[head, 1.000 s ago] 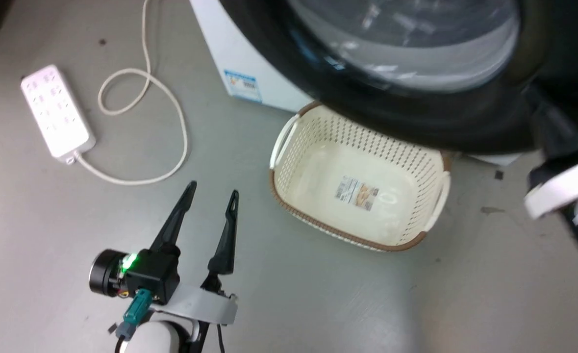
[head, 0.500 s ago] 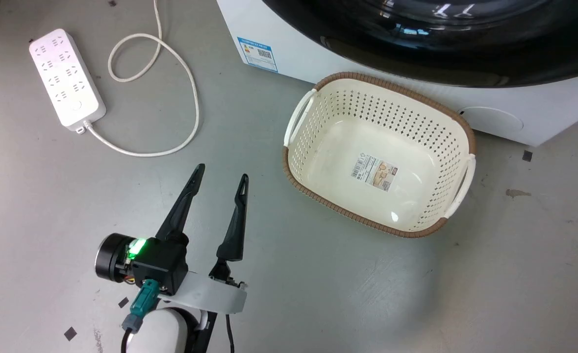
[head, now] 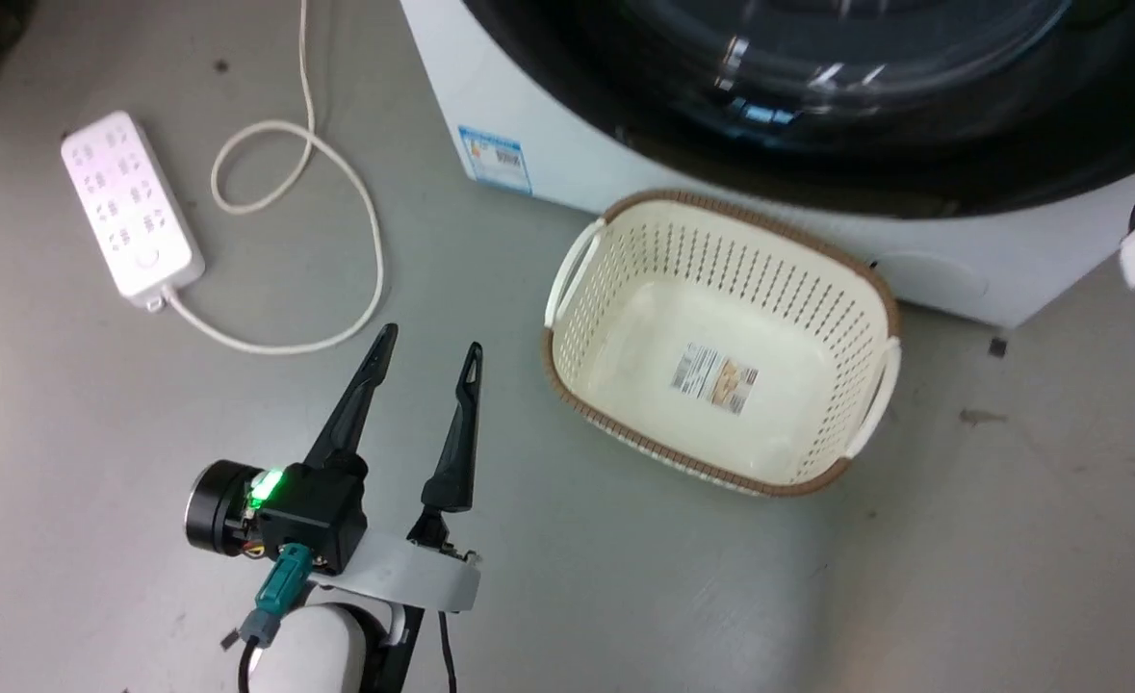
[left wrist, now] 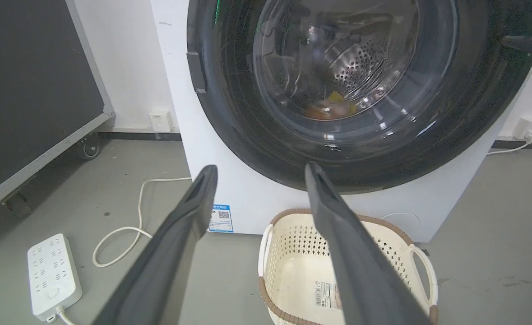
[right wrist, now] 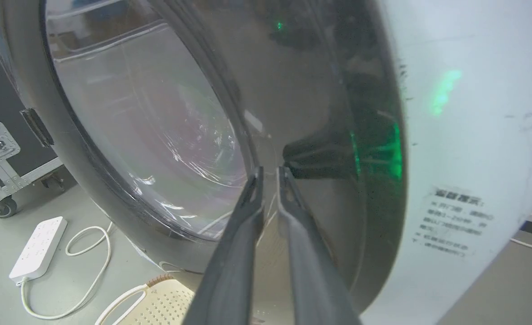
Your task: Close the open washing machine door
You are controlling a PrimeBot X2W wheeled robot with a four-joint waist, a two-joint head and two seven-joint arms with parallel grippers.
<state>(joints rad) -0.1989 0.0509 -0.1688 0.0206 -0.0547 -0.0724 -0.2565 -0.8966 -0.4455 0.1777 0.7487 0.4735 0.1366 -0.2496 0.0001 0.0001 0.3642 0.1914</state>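
The left gripper (head: 430,340) sits at the lower left of the head view over the bare grey floor (head: 625,577). Its two long dark fingers are spread well apart and hold nothing. In its own wrist view this gripper (left wrist: 260,168) points at the big white front-loading washing machine (left wrist: 243,189), well apart from it. The right gripper (right wrist: 271,169) has its fingers drawn almost together with only a thin slit between them and nothing in it. The tips are at the glossy black frame of the large round washing machine door (right wrist: 135,113) and meet their own dark reflection there, so they seem to touch it. In the left wrist view the door (left wrist: 338,67) fills the upper middle of the frame. It lies against the white front, and its bulging clear glass centre shows the perforated steel drum with something orange and yellow low inside. I cannot tell whether it is latched. In the head view the door (head: 817,96) spans the top edge above the machine's white front (head: 548,144). Just before the machine stands a cream perforated plastic basket with a brown rim (head: 702,260), and a white power strip (head: 129,207) lies at the upper left.
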